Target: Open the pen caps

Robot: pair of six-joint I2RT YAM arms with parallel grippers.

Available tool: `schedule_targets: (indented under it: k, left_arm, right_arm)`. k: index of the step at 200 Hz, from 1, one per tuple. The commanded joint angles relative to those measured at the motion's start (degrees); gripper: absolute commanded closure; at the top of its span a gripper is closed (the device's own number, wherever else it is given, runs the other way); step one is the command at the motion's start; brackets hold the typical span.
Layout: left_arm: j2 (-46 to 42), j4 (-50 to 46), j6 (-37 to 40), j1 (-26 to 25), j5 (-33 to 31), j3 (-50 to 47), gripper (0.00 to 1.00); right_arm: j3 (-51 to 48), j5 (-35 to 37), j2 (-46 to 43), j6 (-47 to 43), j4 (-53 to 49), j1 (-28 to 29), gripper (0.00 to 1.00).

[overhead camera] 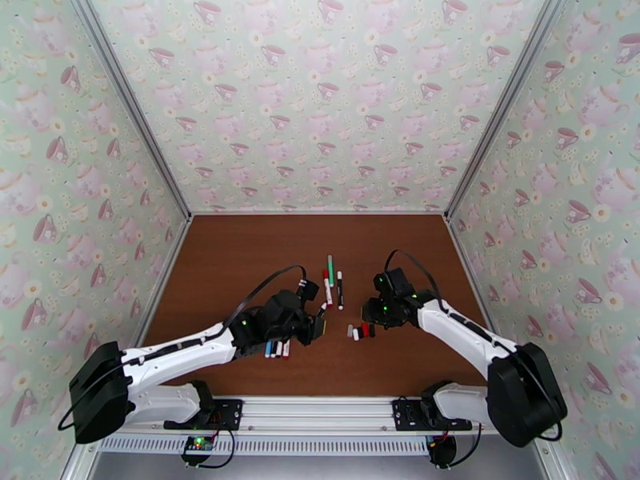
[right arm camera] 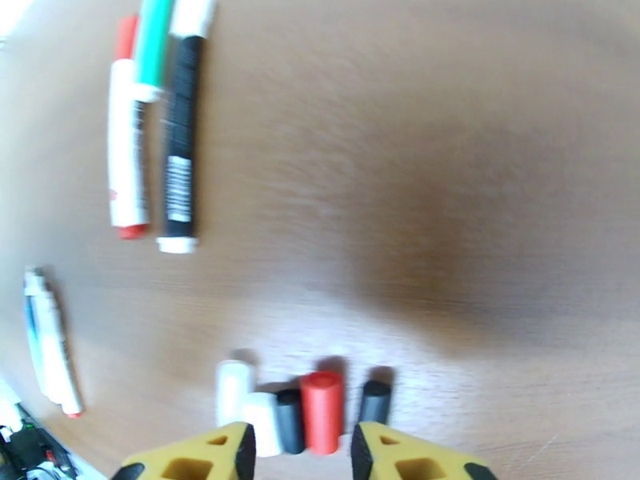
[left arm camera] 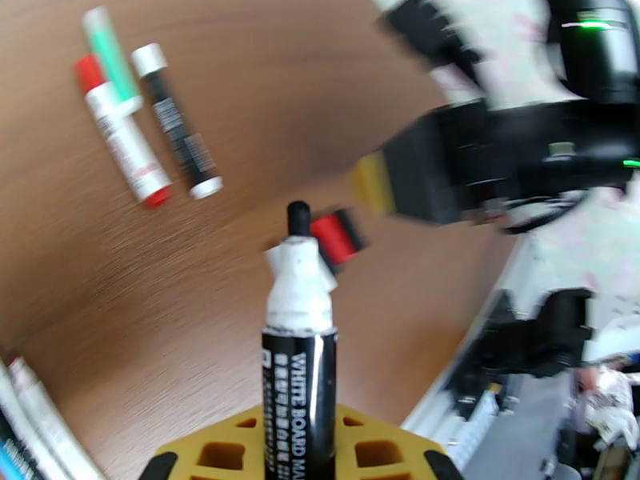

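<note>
The table (overhead camera: 240, 258) is brown with a fine wood grain. On it 5 stubby plastic caps (right arm camera: 322, 410) lie in a row: 2 white, 2 black and 1 red, all short cylinders. At 11 o'clock from them lie 3 slim, smooth pens (right arm camera: 180, 138), side by side. The left gripper (left arm camera: 300, 458) is closed around 1 black marker (left arm camera: 299, 378), which has its cap off and its tip pointing to 12 o'clock. The right gripper (right arm camera: 302, 454) is just at 6 o'clock of the caps, its yellow jaws partly open and holding nothing.
</note>
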Motion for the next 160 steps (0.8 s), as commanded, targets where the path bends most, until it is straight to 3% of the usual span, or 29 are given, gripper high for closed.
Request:
schedule_targets:
  k: [1, 65, 109, 160]
  left_arm:
    - [2.24, -10.21, -4.46, -2.1, -14.47, 3.44, 1.0]
    - [11.54, -20.61, -11.96, -4.26, -23.27, 9.28, 1.0]
    - [20.41, -25.24, -13.99, -6.28, -27.3, 16.07, 1.0]
    - [28.09, -28.85, -16.92, -6.99, -28.49, 19.74, 0.94]
  right_arm:
    - [-0.97, -5.52, -3.87, 0.92, 3.92, 0.37, 0.54]
    - [-3.09, -15.68, -11.48, 2.74, 9.1, 0.37, 0.32]
    - [-3.32, -15.53, -13.76, 3.19, 7.57, 0.38, 0.13]
    - [-4.75, -14.37, -16.34, 3.08, 5.64, 0.38, 0.09]
